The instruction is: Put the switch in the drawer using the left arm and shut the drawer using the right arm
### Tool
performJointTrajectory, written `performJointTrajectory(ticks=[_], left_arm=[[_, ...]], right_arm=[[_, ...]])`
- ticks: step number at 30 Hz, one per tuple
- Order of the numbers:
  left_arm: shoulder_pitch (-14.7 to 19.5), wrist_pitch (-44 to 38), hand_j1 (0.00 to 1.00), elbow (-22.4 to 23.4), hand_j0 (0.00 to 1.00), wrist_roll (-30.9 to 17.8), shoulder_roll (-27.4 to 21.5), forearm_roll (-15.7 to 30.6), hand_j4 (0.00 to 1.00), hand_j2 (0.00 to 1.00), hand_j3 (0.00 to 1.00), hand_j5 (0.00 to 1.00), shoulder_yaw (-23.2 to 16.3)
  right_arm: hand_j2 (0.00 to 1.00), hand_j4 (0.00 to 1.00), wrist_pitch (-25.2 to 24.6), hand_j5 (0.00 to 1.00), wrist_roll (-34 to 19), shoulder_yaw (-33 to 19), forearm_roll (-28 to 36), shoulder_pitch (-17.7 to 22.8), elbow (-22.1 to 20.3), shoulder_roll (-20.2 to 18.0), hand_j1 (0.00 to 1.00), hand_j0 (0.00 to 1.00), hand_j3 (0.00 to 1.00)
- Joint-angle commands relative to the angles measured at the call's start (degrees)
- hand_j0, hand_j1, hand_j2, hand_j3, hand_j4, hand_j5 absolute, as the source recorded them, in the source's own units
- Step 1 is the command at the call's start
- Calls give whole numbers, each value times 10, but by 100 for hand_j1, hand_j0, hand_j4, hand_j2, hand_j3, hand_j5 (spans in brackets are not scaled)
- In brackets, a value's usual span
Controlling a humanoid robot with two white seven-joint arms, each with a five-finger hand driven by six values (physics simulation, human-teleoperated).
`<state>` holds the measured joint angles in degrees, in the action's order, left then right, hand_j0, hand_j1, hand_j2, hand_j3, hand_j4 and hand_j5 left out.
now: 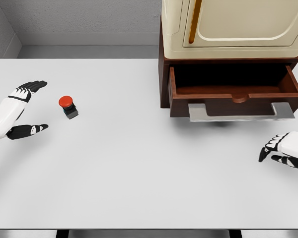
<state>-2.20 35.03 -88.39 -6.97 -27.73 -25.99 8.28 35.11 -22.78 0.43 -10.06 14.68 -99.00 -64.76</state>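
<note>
The red switch (pixel 67 106) sits near the desk's (pixel 139 173) left edge, just right of the left robot hand (pixel 26 109) with fingers spread and empty, while the right robot hand (pixel 283 148), loosely curled and empty, rests below the open drawer (pixel 233 94).

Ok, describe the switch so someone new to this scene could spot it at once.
Start at the white table and look to its left side, away from the cabinet with the open drawer at the far right. The switch sits alone just right of the open left hand. It is a small dark box with a round red button on top, the only red thing on the table.
</note>
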Motion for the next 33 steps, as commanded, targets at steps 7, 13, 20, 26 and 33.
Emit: performJointTrajectory(ticks=[7, 13, 20, 26, 33], left_arm=[[4, 0, 100, -12, 100, 3, 3, 11, 100, 100, 100, 100, -24], [58, 0, 100, -13, 100, 0, 4, 151, 100, 100, 100, 100, -119], [91, 0, 100, 78, 100, -33, 4, 316, 100, 100, 100, 100, -121], [88, -139, 100, 79, 100, -56, 0, 317, 100, 100, 100, 100, -163], [91, -216, 100, 78, 100, -58, -34, 378, 100, 100, 100, 100, -181]], right_arm=[[51, 51, -1, 51, 0, 0, 5, 12, -14, -7, 51, 51, 51], [60, 60, -1, 60, 0, 2, 7, 18, -18, -8, 60, 60, 60], [60, 60, -1, 60, 0, 0, 7, 16, -19, 0, 60, 60, 60], [61, 61, -1, 61, 0, -1, 6, 15, -19, -12, 61, 61, 61], [61, 61, -1, 61, 0, -1, 6, 16, -20, -11, 61, 61, 61]])
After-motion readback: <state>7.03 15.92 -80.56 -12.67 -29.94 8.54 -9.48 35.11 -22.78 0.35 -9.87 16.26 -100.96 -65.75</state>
